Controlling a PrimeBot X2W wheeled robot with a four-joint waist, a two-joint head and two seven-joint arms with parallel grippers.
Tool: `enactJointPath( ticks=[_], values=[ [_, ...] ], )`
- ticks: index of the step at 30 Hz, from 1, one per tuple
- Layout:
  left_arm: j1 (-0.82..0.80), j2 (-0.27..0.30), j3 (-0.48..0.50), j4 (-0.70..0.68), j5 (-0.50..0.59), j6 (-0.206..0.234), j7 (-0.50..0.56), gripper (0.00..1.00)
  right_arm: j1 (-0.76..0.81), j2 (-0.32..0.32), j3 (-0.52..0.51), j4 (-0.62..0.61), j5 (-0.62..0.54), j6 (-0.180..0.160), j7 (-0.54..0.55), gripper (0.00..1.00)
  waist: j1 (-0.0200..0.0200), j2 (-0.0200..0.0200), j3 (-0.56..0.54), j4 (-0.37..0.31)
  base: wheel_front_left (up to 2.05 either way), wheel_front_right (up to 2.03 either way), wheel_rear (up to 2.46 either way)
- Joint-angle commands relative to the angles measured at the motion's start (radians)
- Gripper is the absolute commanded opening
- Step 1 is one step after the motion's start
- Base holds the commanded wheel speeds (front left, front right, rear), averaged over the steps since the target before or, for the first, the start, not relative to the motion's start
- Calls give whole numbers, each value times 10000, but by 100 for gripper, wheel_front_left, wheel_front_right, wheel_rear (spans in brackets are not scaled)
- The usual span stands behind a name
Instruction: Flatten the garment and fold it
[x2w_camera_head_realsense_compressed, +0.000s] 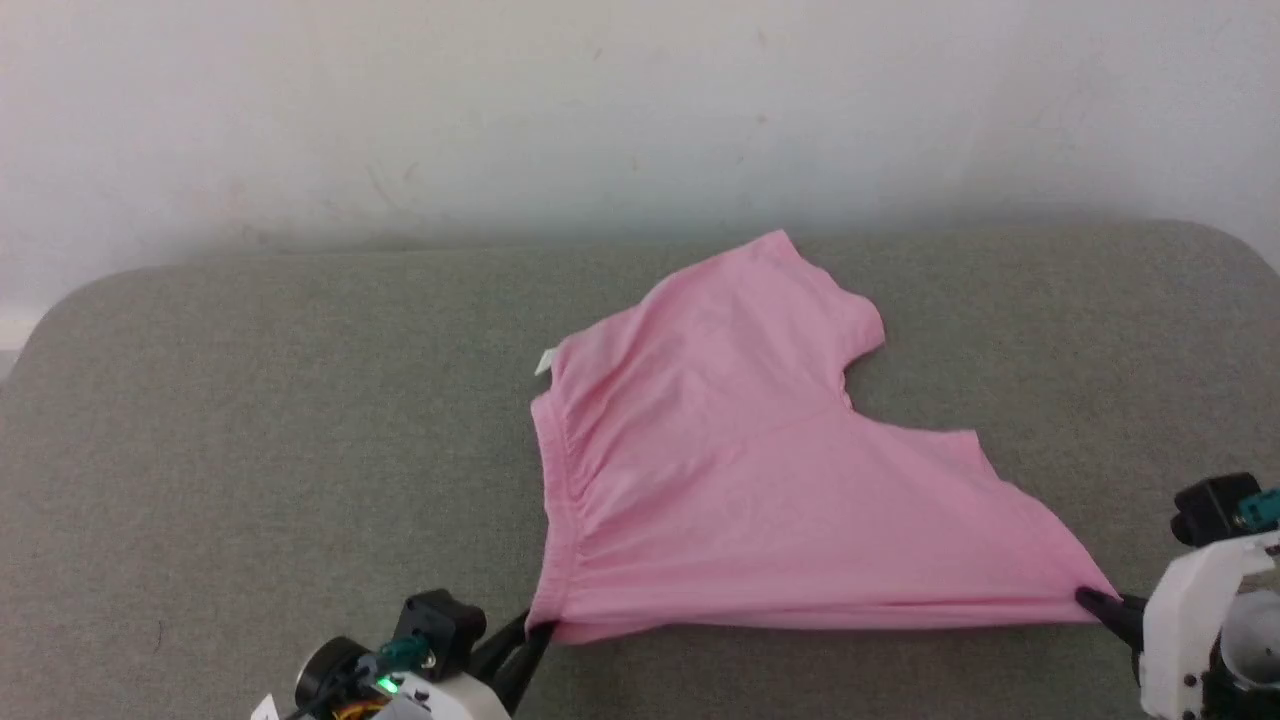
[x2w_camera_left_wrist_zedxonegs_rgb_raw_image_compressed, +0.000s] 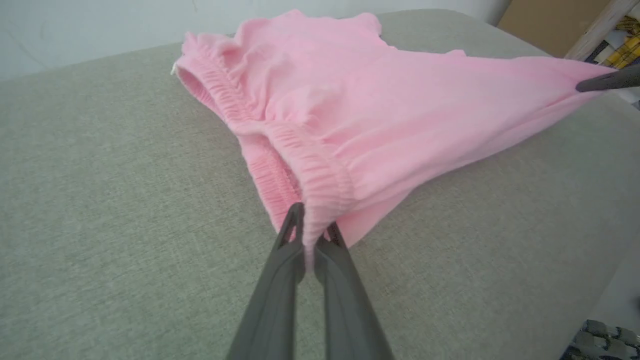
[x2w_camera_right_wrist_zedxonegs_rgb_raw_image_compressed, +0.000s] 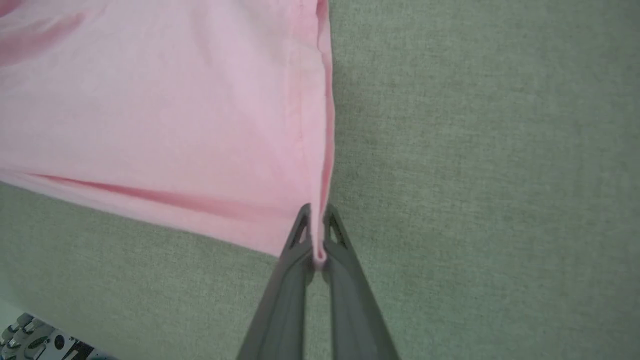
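Pink garment (x2w_camera_head_realsense_compressed: 740, 470) lies spread at centre-right of the head view on a grey fabric-covered worktop (x2w_camera_head_realsense_compressed: 250, 450), its lower edge pulled into a straight line between the two grippers. At lower centre-left the left gripper (x2w_camera_head_realsense_compressed: 545, 628) pinches the corner of that edge. Its body is cut off by the bottom of the frame. At lower right the right gripper (x2w_camera_head_realsense_compressed: 1085, 597) is clamped on the opposite corner, and its pale arm runs out of the frame.

A small white label (x2w_camera_head_realsense_compressed: 545, 361) pokes from the cloth's left edge; any print on it is too small to read.

In the left wrist view the left gripper (x2w_camera_left_wrist_zedxonegs_rgb_raw_image_compressed: 314, 220) is closed on the gathered elastic waistband (x2w_camera_left_wrist_zedxonegs_rgb_raw_image_compressed: 310, 160), a fold of which sits between its fingertips. The other arm's dark finger (x2w_camera_left_wrist_zedxonegs_rgb_raw_image_compressed: 607, 81) shows at the right edge, its tip over the cloth.

In the right wrist view the right gripper (x2w_camera_right_wrist_zedxonegs_rgb_raw_image_compressed: 316, 215) nips a folded hem, and the garment (x2w_camera_right_wrist_zedxonegs_rgb_raw_image_compressed: 175, 110) runs off the top and left edges. A dark object in the bottom-left corner is cut off and cannot be identified.
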Motion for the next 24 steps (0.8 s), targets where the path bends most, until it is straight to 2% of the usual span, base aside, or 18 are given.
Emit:
enactJointPath(
  ticks=[1, 6, 9, 14, 19, 24],
  values=[
    [317, 188, 37, -243, -129, 179, 70, 0, 386, -207, -292, -133, -82, -27, 178, 0, 3, -1, -488, 161, 0, 0, 0],
    [1545, 375, -67, -1485, -474, 519, 448, 0, 2077, -365, -1409, -1188, -534, -27, 1240, 0, 3, -1, -651, 217, 0, 0, 0],
    [2269, 461, -202, -2155, -739, 667, 776, 0, 3238, -319, -2097, -1866, -715, -27, 2264, 0, 3, -1, -717, 265, 0, 0, 0],
    [3103, 723, -436, -3030, -1226, 705, 1519, 0, 4779, 126, -3625, -3247, -940, -27, 3754, 0, 3, -1, -685, 387, 0, 0, 0],
    [2861, 659, -570, -3256, -1125, 654, 1622, 0, 4831, 861, -4763, -4608, -1396, -27, 4277, 0, 3, -1, -417, 544, 0, 0, 0],
    [2067, 424, -501, -3542, -923, 641, 1575, 0, 3729, 1575, -5429, -5362, -1314, -27, 4534, 0, 3, -1, 109, 759, 0, 0, 0]
  ],
)
